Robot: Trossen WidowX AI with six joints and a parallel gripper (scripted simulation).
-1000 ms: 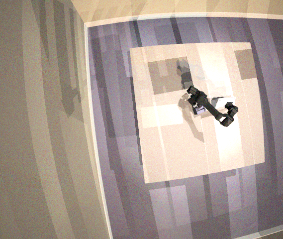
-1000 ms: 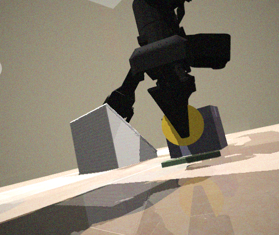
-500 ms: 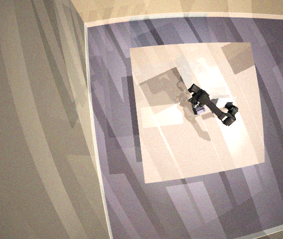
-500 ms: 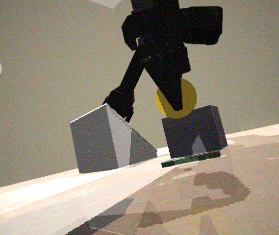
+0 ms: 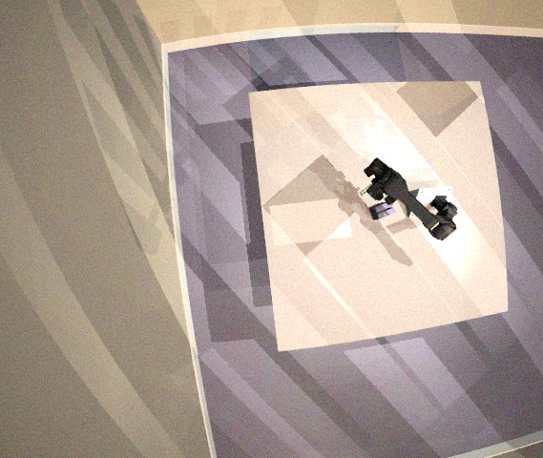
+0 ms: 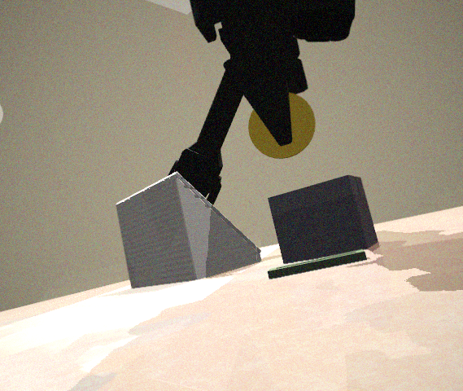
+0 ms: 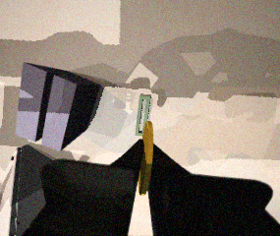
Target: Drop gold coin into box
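Pale wedge-shaped block (image 6: 172, 235) sits below-left of the pincer (image 6: 281, 141), beside the arm base. Grey box (image 6: 321, 217) and empty green holder (image 6: 317, 264) lie right under the pincer, nothing between. Pincer nearly closed, clamping the coin (image 6: 300, 126) in mid-air. Coin stands on edge, flat faces against the fingers.

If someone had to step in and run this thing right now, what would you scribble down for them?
Gripper: jaws shut on the gold coin, held on edge in the air.
Green holder: empty, on the table in front of the grey box.
Slot: seen in the wrist view, off to the left of the coin, not under it.
Done: coin picked up, clear of the holder.
Left: carry it over the slot, line its edge up, lower, release.
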